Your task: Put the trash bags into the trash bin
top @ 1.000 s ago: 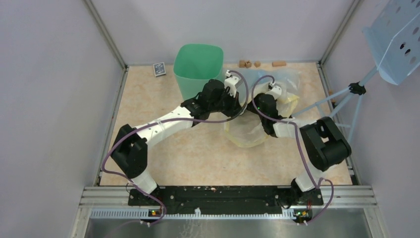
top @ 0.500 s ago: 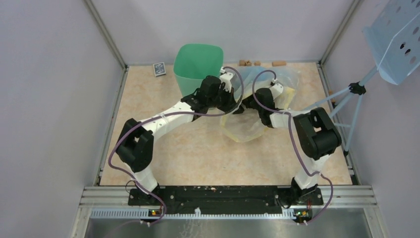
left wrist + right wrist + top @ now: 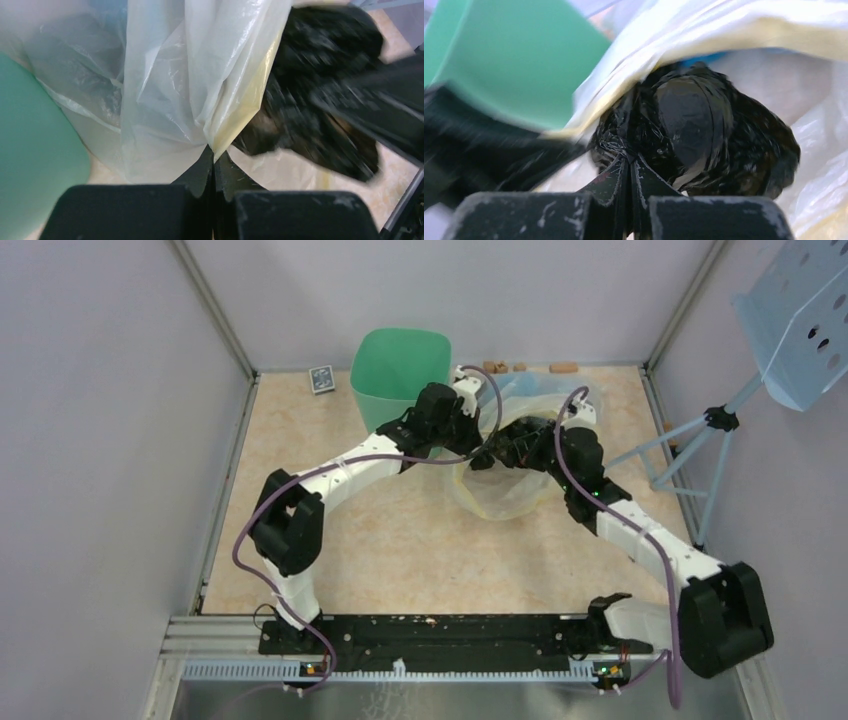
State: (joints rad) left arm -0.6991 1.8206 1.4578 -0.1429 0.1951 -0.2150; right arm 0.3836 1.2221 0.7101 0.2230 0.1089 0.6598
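Both closed: my right gripper (image 3: 629,161) pinches the black bag (image 3: 704,130), left gripper (image 3: 213,156) the clear bag (image 3: 165,100); next, pull black bag free, rightward out of the clear bag.

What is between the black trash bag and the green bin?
In the right wrist view, a translucent yellowish plastic bag separates the black trash bag from the green bin.

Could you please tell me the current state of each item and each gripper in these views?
trash bin: upright, open at the top, no bag visible inside.
black trash bag: crumpled, outside the trash bin, partly under translucent plastic.
translucent plastic bags: crinkled, pinched at a fold, beside the trash bin.
left gripper: shut on the translucent plastic bags.
right gripper: shut on the black trash bag.
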